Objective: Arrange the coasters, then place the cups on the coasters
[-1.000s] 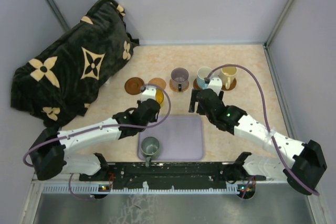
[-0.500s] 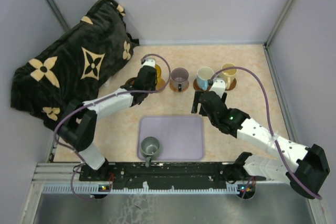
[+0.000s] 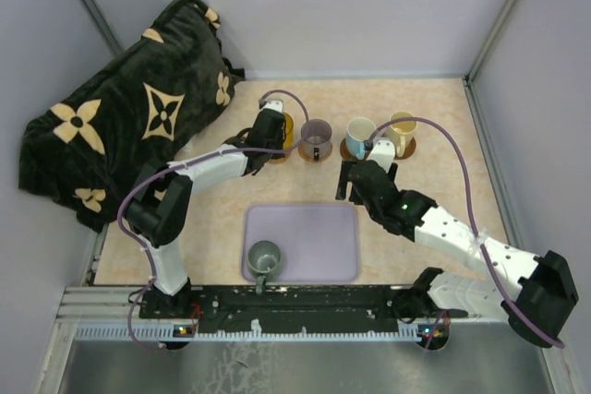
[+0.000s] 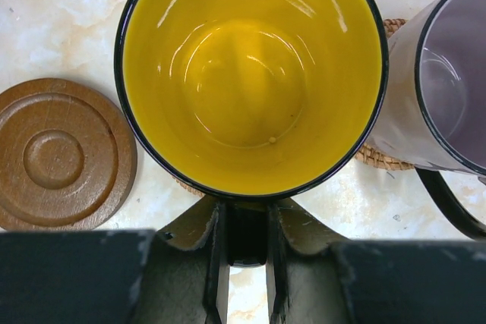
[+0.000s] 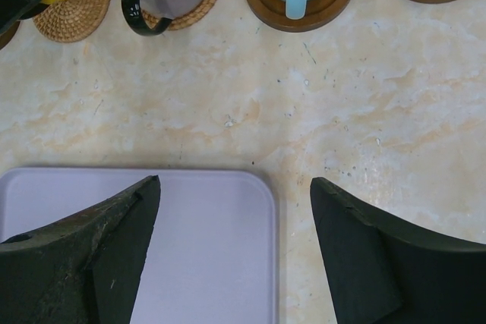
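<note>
My left gripper [image 4: 244, 221] is shut on the handle of the yellow cup [image 4: 250, 73], which sits over a woven coaster [image 5: 76, 13]; whether it rests on the coaster I cannot tell. A bare brown wooden coaster [image 4: 57, 157] lies just left of it. To the right stands the mauve cup [image 3: 317, 136] on a woven coaster, then the light blue cup [image 3: 359, 133] and the cream cup [image 3: 403, 128], each on a wooden coaster. The grey-green cup [image 3: 264, 256] stands on the lavender tray [image 3: 323, 237]. My right gripper [image 5: 234, 181] hangs open over the tray's far right corner, holding nothing.
A dark blanket with tan flower shapes [image 3: 129, 126] is heaped at the back left. Grey walls close in the table on three sides. The left arm stretches across the table's left half towards the back row.
My left arm has carried the yellow cup from the tray's far left corner to the back row, beside the mauve cup. The right arm has barely moved.
</note>
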`<action>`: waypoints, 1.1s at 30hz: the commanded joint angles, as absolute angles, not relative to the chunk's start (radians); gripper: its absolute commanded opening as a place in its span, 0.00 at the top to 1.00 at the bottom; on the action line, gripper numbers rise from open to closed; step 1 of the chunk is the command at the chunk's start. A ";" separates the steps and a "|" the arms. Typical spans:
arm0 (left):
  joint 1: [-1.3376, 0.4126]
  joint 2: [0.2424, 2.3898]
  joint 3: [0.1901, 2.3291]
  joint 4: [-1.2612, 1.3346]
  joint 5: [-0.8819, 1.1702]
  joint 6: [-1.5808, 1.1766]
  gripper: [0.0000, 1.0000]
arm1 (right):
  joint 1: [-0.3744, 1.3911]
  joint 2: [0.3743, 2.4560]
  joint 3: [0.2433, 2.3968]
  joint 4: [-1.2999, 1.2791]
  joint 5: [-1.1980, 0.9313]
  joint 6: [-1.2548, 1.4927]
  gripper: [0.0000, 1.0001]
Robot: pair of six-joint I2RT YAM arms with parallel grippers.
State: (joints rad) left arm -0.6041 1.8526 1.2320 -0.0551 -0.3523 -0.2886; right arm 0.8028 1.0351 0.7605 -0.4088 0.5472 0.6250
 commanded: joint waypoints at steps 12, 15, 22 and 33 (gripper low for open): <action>-0.595 1.828 1.262 -0.072 -0.413 -0.377 1.00 | 0.810 1.053 0.782 -0.357 0.528 0.639 0.20; -0.595 1.819 1.254 -0.075 -0.421 -0.388 1.00 | 0.811 1.055 0.782 -0.355 0.523 0.638 0.20; -0.596 1.815 1.251 -0.115 -0.413 -0.434 1.00 | 0.810 1.055 0.782 -0.352 0.514 0.642 0.20; -0.597 1.795 1.224 -0.115 -0.391 -0.458 1.00 | 0.810 1.056 0.782 -0.348 0.504 0.643 0.20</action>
State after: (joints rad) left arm -0.5995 1.8492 1.2198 -0.1665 -0.3897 -0.4454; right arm 0.8028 1.0573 0.7605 -0.3885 0.5018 0.6319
